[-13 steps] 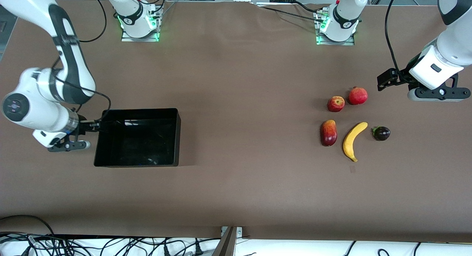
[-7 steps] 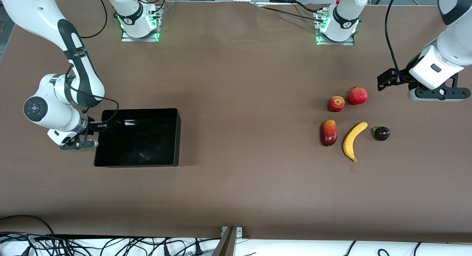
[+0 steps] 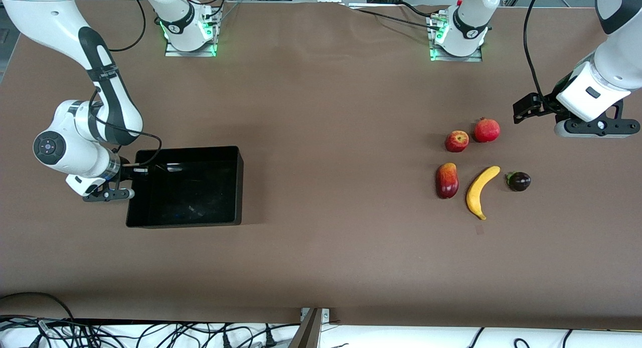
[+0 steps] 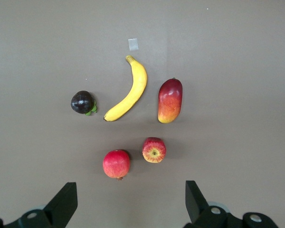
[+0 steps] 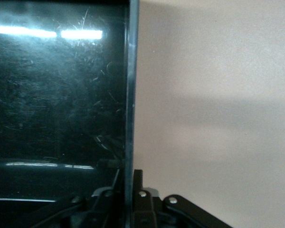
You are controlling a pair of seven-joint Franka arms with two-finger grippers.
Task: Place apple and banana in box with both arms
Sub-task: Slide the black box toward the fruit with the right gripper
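The black box (image 3: 239,187) stands at the right arm's end of the table. My right gripper (image 3: 131,171) is shut on the box's end wall (image 5: 131,95), one finger inside and one outside (image 5: 128,190). The apple (image 3: 457,141) and the banana (image 3: 480,191) lie on the table toward the left arm's end. My left gripper (image 3: 597,129) hangs open and empty over bare table beside the fruits. Its wrist view shows the apple (image 4: 154,149) and the banana (image 4: 128,90) ahead of its fingers (image 4: 130,204).
A pomegranate (image 3: 487,130) lies beside the apple. A mango (image 3: 447,180) and a dark purple fruit (image 3: 519,181) flank the banana. A small tape mark (image 3: 479,230) lies nearer the front camera than the banana. The arm bases stand along the table's back edge.
The right arm's wrist and elbow swung in toward the box, and the box shifted slightly toward the right arm's end of the table. The left arm and the fruits have not moved.
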